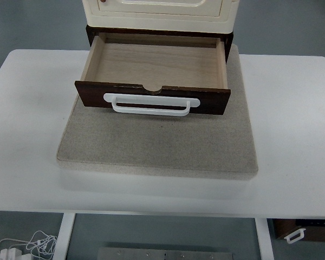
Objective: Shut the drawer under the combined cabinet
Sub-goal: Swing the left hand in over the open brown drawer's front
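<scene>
drawer (154, 67) pulled well out from under the cream cabinet (160, 11), empty inside, sitting over the grey mat (157, 143) on the white table (292, 108). Dark front panel (151, 97) with white bar handle (151, 105) faces me. Looks like light rigid wood, should slide easily; flat push square on the front panel or handle centre, off-centre push may skew it. Neither robot hand in shot, so can't tell finger state, nothing touching the drawer. Cables (35, 244) on floor, irrelevant

One camera looks steeply down from the robot's side onto the table (292, 108).
</scene>
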`<state>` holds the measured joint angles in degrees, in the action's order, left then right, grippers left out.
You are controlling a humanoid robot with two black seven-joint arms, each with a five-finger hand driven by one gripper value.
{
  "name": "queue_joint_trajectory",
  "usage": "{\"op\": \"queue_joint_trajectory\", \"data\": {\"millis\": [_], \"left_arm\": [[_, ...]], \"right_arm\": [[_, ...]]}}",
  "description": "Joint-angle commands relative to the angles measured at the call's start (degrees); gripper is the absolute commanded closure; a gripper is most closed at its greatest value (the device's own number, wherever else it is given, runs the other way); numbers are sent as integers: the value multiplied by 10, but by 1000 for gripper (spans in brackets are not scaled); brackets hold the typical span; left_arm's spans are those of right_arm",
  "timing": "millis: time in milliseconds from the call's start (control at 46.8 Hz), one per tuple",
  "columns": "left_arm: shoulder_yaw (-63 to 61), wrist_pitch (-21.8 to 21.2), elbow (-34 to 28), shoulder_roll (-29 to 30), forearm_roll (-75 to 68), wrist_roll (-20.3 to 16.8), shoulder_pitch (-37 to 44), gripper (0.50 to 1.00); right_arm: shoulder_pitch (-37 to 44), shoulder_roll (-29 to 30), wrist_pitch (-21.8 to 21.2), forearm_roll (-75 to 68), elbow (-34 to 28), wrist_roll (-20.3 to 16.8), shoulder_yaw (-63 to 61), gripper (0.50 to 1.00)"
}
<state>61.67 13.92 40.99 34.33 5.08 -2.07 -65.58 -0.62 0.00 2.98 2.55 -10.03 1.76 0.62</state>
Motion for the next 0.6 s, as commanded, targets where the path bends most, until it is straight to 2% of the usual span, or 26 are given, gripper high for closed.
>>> {"op": "queue_joint_trajectory", "data": {"millis": [0,363,577], "left_arm": [[0,1,44,16,-15,0,-14,504],[-8,8,191,20,-166,26,-88,504],[-133,1,309,18,-167,28,-122,504]], "right_arm": [[0,0,0,0,0,0,0,548],[0,0,0,0,0,0,0,548],[0,0,0,0,0,0,0,548]]}}
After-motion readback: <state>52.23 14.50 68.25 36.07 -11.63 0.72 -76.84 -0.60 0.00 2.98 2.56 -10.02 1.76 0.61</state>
